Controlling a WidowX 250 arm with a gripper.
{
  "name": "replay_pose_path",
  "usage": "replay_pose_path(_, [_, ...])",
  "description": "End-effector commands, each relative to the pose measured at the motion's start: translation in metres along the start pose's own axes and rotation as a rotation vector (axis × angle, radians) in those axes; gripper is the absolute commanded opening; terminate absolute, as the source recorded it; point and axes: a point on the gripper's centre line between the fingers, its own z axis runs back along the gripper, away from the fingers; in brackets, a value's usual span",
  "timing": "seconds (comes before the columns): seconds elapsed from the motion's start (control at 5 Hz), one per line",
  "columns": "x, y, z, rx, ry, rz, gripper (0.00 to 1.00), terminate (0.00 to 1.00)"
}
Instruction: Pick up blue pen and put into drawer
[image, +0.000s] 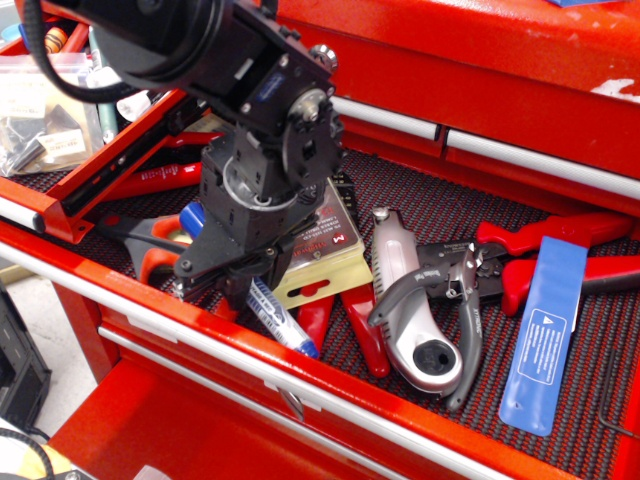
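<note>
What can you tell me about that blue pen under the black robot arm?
The blue pen is a thick marker with a white barrel carrying small dark print, a blue cap at its upper left end and a blue tip at its lower right. It lies slanted, its middle hidden by the tool, which looks closed around it, over the dotted liner near the drawer's front edge.

Black robot gripper (232, 283): fingertips lost against its own dark body and the liner; jaw gap unreadable. Thick white-barrelled blue pen (277, 316): middle of the barrel hidden behind the gripper, only the blue cap at upper left and the lower barrel with blue tip show; barrel print too small to read. Narrow shallow red metal drawer (120, 150): cut off by the left and top edges, its contents partly masked by the arm. Flat blue plastic strip (545, 335): label text illegible.
</note>
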Motion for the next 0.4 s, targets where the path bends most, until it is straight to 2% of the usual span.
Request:
replay_pose_path(0.0, [0.046,0.004,0.068,0.124,-0.05,-0.078,0.0,0.0])
replay_pose_path(0.2, [0.099,0.015,0.091,0.161,-0.118,-0.153,0.0,0.0])
